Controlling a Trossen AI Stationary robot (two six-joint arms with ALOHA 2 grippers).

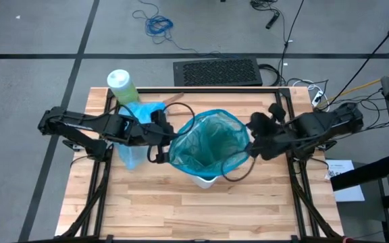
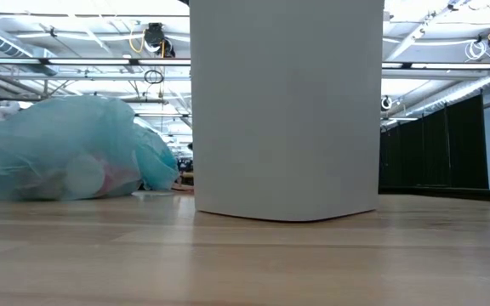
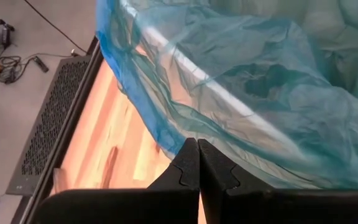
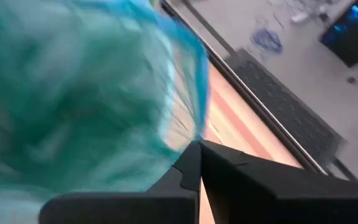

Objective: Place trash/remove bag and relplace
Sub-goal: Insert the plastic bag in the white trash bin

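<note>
A white wastebasket [image 1: 205,179] [image 2: 287,110] stands mid-table, lined with the thin sky-blue bag [image 1: 208,138], whose mouth is spread wide over its rim. My left gripper [image 1: 166,140] [image 3: 197,163] is shut at the bag's left edge. My right gripper [image 1: 252,143] [image 4: 199,149] is shut at its right edge. A second, filled pale-blue bag [image 1: 132,154] [image 2: 66,149] lies on the table to the bin's left. Pale and reddish trash [image 2: 88,177] shows through its film. My left gripper pinches the bag's turned-over rim edge [image 3: 185,138] between its fingertips, coming slanting down from the table's left. The film runs from the tips up over the bin's rim. My right gripper pinches the bag's blue rim edge [image 4: 199,127] at its fingertips, slanting down from the table's right; blur hides the layers.
A large green bottle with a white cap [image 1: 121,86] stands at the table's far left, behind the filled bag. A dark cable loop [image 1: 235,174] hangs by the bin's near right side. Bare wood [image 1: 194,209] lies along the near edge.
</note>
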